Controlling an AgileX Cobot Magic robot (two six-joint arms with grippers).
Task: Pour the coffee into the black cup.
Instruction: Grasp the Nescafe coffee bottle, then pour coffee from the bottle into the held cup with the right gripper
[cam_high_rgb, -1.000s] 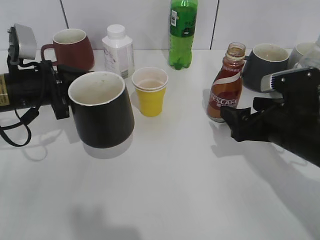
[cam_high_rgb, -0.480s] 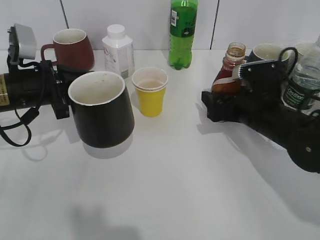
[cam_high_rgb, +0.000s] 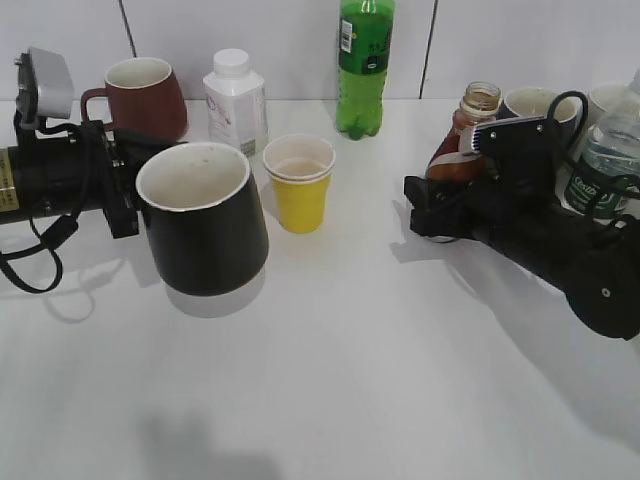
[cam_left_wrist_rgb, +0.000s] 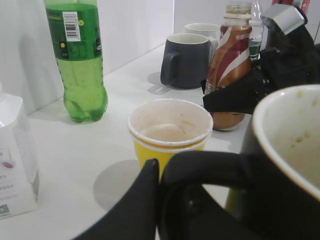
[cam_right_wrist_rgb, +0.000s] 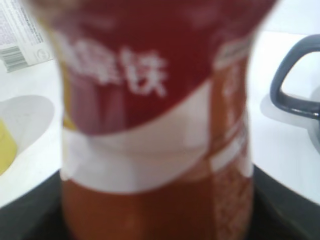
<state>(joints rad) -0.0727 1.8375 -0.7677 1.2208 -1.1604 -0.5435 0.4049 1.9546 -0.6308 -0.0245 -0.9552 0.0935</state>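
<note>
The black cup (cam_high_rgb: 205, 225) is glossy with an off-white inside and is held up over the left of the white table; it also shows in the left wrist view (cam_left_wrist_rgb: 295, 150). My left gripper (cam_high_rgb: 128, 188) is shut on its loop handle (cam_left_wrist_rgb: 210, 165). The coffee bottle (cam_high_rgb: 452, 160) is brown with a red-and-white label and an open neck. It stands at the right, leaning slightly, with its base on the table, and also shows in the left wrist view (cam_left_wrist_rgb: 232, 50). My right gripper (cam_high_rgb: 440, 195) is closed around its lower body, and the bottle (cam_right_wrist_rgb: 150, 100) fills the right wrist view.
A yellow paper cup (cam_high_rgb: 300, 185) stands between the cup and the bottle. A maroon mug (cam_high_rgb: 145, 95), a white bottle (cam_high_rgb: 237, 100) and a green soda bottle (cam_high_rgb: 365, 65) line the back. A dark grey mug (cam_left_wrist_rgb: 187, 60) and a water bottle (cam_high_rgb: 605, 160) stand behind my right arm.
My right gripper moved in from the right and closed around the coffee bottle, which now leans slightly to the right. The left gripper and black cup have not moved.
</note>
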